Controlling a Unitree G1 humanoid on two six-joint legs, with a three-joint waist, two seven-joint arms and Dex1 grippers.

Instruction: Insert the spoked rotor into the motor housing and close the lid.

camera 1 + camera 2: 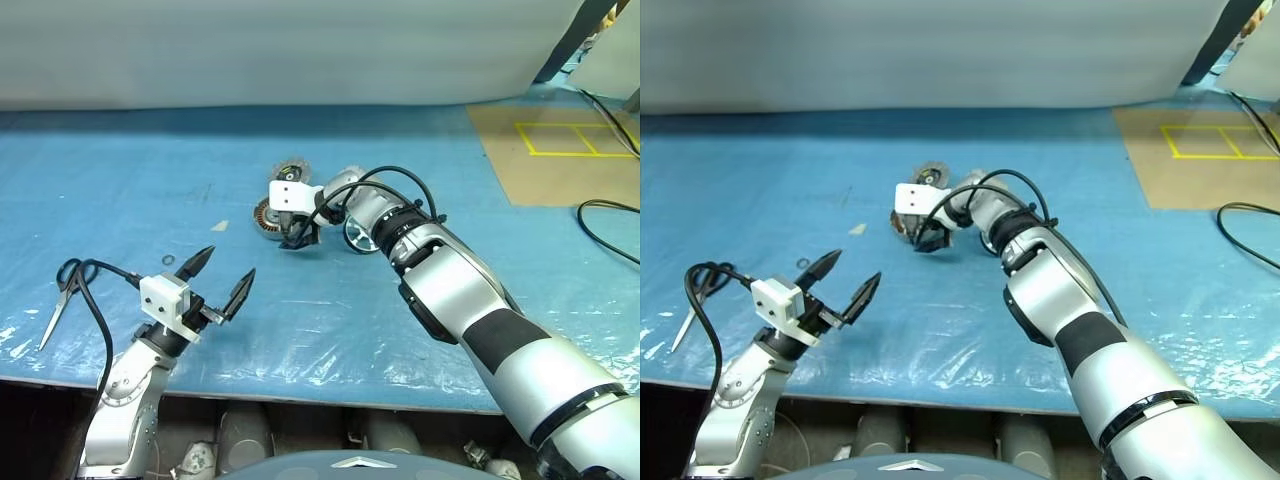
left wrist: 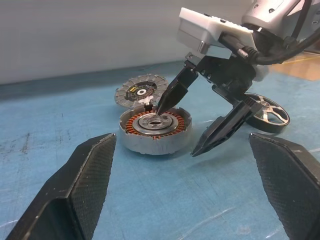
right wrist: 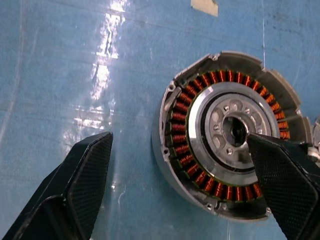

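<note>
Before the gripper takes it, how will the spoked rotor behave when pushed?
The spoked rotor looks like rigid shiny metal, so probably stiff and slippery between fingers. It lies flat on the blue sheet, so it should slide, not roll. Its open rim likely keeps it light.

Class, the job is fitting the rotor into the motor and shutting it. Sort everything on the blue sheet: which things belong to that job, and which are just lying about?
Belonging to the job:
- motor housing, copper windings showing
- spoked rotor, beside the housing
- lid, behind the housing
- right gripper, open over the housing

Just lying about:
- scissors
- scrap of tape
- small ring
</note>
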